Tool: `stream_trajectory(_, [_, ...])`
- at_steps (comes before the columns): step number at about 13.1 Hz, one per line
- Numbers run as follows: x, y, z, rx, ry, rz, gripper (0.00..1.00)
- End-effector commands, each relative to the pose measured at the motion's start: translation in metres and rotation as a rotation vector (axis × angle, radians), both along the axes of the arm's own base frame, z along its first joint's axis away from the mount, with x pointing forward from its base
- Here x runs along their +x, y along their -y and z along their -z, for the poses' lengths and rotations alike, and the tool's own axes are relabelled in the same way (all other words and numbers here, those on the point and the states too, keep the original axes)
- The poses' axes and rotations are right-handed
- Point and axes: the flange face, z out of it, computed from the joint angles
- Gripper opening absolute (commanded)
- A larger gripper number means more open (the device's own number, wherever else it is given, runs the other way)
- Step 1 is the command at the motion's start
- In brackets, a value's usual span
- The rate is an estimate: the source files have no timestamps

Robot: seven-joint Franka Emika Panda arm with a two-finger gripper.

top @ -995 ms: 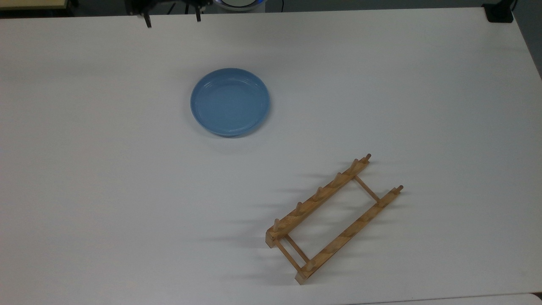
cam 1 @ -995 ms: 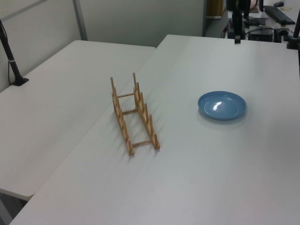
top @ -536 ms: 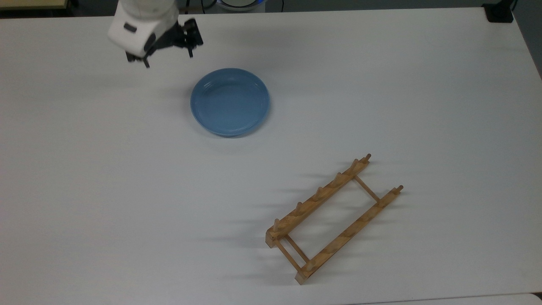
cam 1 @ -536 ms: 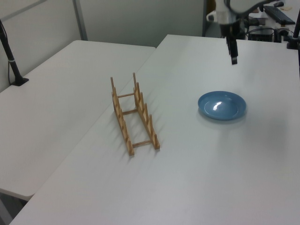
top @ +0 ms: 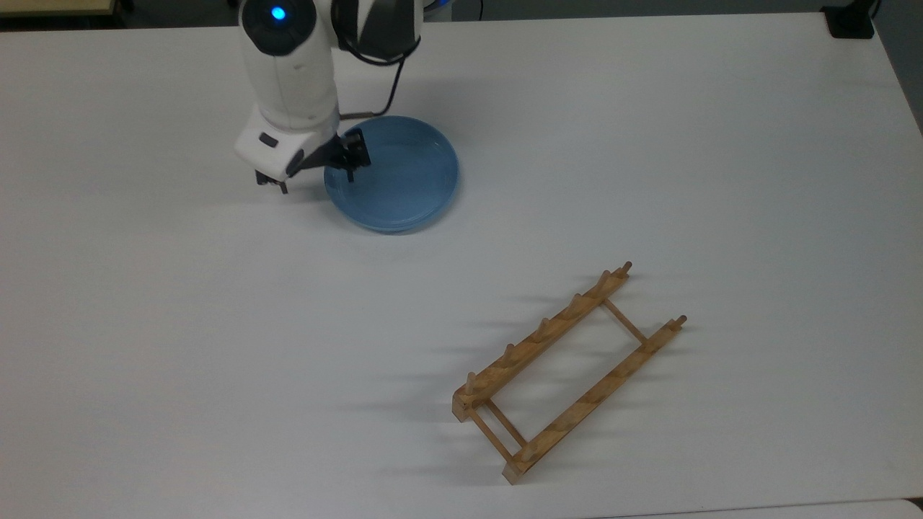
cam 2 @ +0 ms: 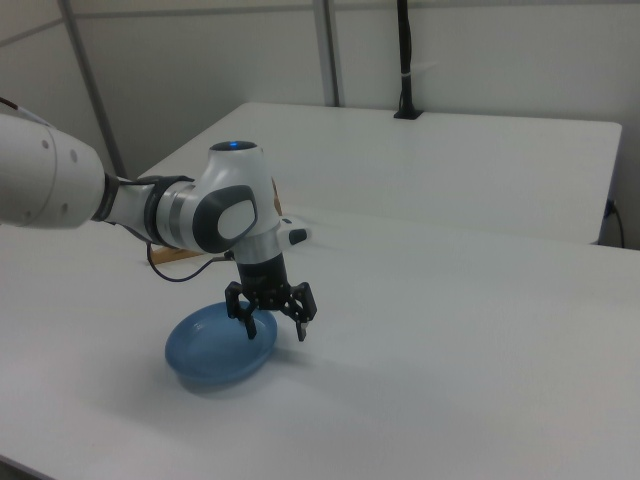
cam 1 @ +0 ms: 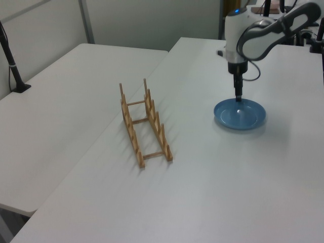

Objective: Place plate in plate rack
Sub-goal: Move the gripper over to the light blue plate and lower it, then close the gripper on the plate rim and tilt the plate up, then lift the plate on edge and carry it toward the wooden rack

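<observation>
The gripper (top: pixel 315 175) is spread wide and holds nothing, with its two fingers (cam 2: pixel 302 322) set astride the rim of the plate (top: pixel 400 176): in the top view one fingertip hangs over the plate's bowl just inside the edge, and the other hangs over bare table (top: pixel 144 324) just outside it. The plate lies flat on the table, its bulk reaching away from the inner finger, and the plate rack (top: pixel 566 373) stands well apart from both fingers, beyond the far side of the plate. The step in hand looks to be the pinch on the rim, and doing it well seems mostly a matter of depth: the outer finger ought to come down until it is at or near the table surface, so that the pads bite the raised wall of the rim and not merely its lip (a glossy plate will likely slide out of a shallow hold). In the right view the fingertips appear close above the plate, though whether either one is touching it I cannot tell. The rim should sit midway between the pads before they close, else the closing finger may shove the plate sideways. A firm squeeze seems wise, since the whole plate will hang from one edge once lifted, and it will need tipping upright to drop between the rack's pegs.
</observation>
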Motion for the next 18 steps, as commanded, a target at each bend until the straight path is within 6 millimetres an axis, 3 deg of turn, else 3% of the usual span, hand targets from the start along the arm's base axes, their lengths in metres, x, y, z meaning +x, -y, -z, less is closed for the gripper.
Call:
stream_trajectory(1, [0.005,-0.016,0.018,0.004,0.022,0.065,0.88])
stream_trajectory(2, [0.006,-0.016,0.022,0.002,0.025,0.099,0.75])
stream_trajectory(4, [0.007,-0.017,0.025,0.003,0.027,0.114,0.30])
stream_trajectory(7, [0.010,-0.017,0.016,0.023,0.042,0.137,0.00])
stream_trajectory(9, [0.010,-0.017,0.008,0.028,0.050,0.141,0.00])
stream_trajectory(14, [0.022,-0.016,-0.054,0.032,0.149,0.141,0.00])
stream_trajectory(16, [0.029,-0.018,-0.098,0.044,0.199,0.149,0.00])
stream_trajectory(17, [0.037,-0.025,-0.131,0.069,0.249,0.161,0.00])
stream_trajectory(18, [0.043,-0.033,-0.151,0.080,0.279,0.181,0.00])
